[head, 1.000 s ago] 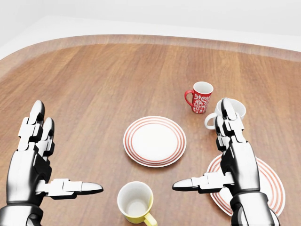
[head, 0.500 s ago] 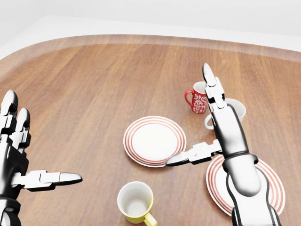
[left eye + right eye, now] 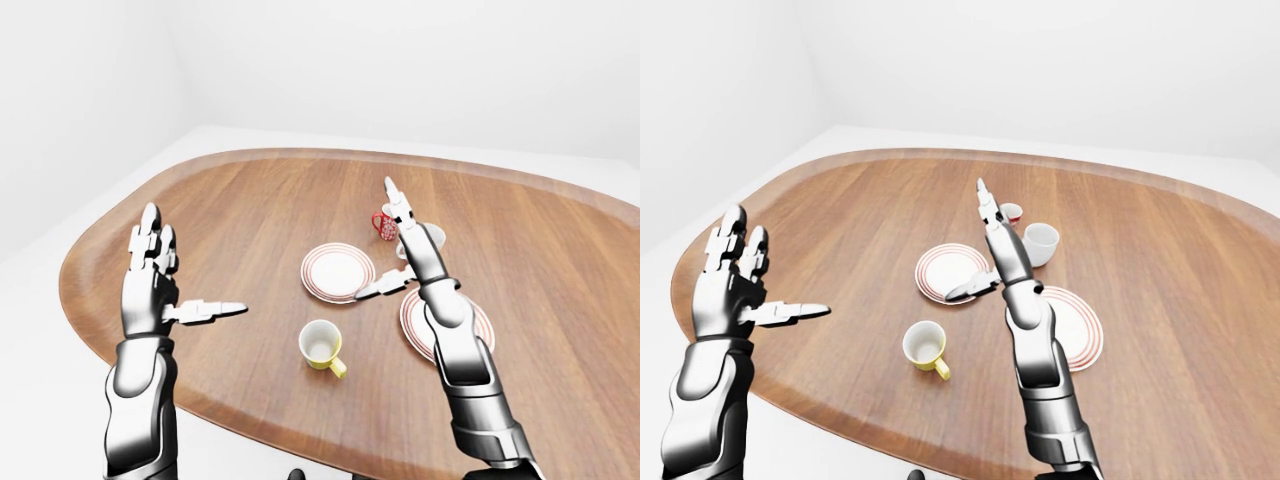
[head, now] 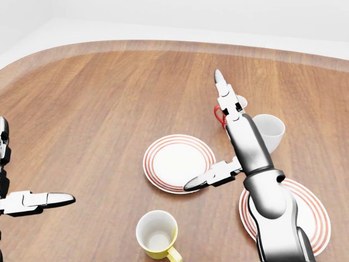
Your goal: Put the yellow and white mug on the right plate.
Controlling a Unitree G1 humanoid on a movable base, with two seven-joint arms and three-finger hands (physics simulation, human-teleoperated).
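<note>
The reach has barely begun: the yellow and white mug (image 4: pixel 157 235) sits ungrasped at six o'clock on the tabletop (image 4: pixel 98 109), both hands' fingers (image 4: pixel 221 82) spread apart, so the right hand (image 4: pixel 232 136) must drop toward seven o'clock before carrying it to the right plate (image 4: pixel 313 210).

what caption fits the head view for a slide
Open right hand raised over the wooden table, yellow and white mug untouched, red-rimmed right plate empty.

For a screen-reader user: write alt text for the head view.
The robot's open right hand reaches across a wooden table, empty, over two red-ringed plates. A yellow and white mug stands untouched at the bottom, a white mug farther up.
</note>
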